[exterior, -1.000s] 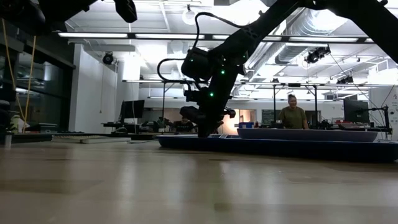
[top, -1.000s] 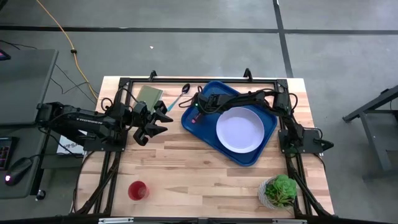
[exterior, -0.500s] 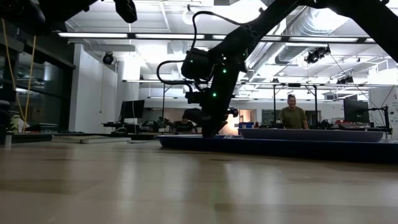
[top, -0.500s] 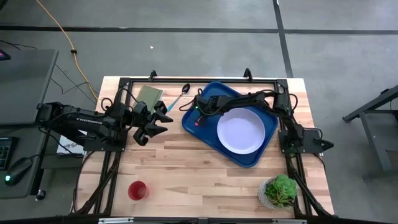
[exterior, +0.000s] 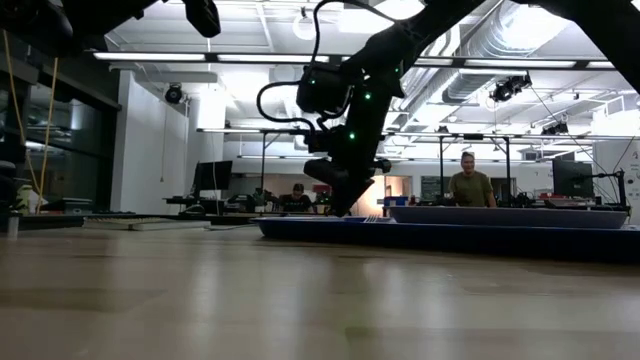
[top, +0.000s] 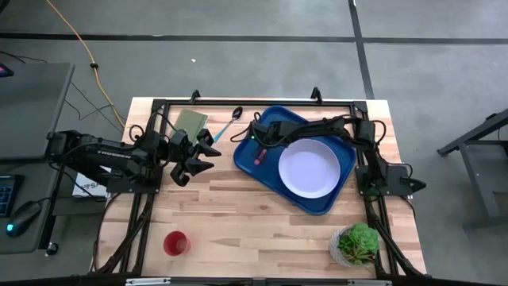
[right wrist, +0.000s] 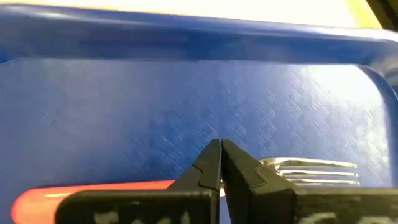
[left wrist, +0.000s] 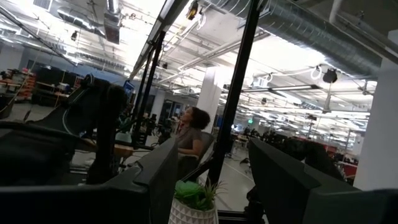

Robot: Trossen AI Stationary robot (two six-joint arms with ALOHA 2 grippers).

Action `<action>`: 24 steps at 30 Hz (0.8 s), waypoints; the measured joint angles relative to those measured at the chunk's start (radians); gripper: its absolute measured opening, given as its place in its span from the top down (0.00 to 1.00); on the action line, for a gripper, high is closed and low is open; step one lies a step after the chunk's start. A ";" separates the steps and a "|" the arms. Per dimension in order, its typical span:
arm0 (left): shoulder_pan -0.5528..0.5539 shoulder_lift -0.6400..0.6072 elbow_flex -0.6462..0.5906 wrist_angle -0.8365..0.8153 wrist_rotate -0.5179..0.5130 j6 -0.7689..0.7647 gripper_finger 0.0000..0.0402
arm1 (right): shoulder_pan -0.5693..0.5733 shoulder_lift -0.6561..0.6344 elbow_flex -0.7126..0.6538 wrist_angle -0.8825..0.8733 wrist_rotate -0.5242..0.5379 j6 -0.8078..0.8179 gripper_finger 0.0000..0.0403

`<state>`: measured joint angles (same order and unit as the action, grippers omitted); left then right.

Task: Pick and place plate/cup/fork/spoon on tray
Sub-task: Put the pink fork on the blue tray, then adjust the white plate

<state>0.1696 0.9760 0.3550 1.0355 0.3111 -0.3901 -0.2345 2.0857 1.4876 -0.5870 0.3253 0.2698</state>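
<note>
The blue tray (top: 262,119) lies at the table's far right with the pale plate (top: 308,167) in it. The fork, pink handle (top: 258,156) and silver tines (right wrist: 317,171), is near the tray's left end. My right gripper (top: 256,145) is shut, its tips (right wrist: 219,146) at the fork's middle. The teal-handled spoon (top: 231,122) lies on the wood left of the tray. The red cup (top: 176,242) stands upright near the front left. My left gripper (top: 198,155) is open and empty, left of the tray. My right gripper's shut fingers (right wrist: 205,168) point down and lie across the fork's middle, between the pink handle (right wrist: 93,190) and the tines. The fingers hide that spot, so I cannot tell whether they touch the fork.
A flat olive-green rectangle (top: 190,121) lies at the far left beside the spoon. A potted plant (top: 357,245) stands at the front right corner. Bare wood stretches between the cup and the tray. A person (exterior: 470,185) stands in the room beyond the table.
My right gripper has gone a little toward the table's right edge and risen slightly over the tray. More of the fork's pink handle now shows over the tray floor beside it. My left arm has kept still.
</note>
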 joint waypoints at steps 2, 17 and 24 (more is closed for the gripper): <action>0.000 0.000 0.000 0.000 0.000 0.000 0.55 | 0.002 0.000 0.000 -0.001 0.000 0.000 1.00; 0.000 0.000 0.000 -0.019 0.001 0.000 0.55 | 0.117 -0.183 -0.001 -0.333 0.092 0.021 1.00; 0.000 0.000 0.000 -0.020 0.001 -0.002 0.55 | 0.212 -0.332 -0.143 -0.424 0.024 0.131 1.00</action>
<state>0.1696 0.9760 0.3550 1.0153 0.3119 -0.3920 -0.0223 1.7542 1.3447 -1.0107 0.3493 0.4012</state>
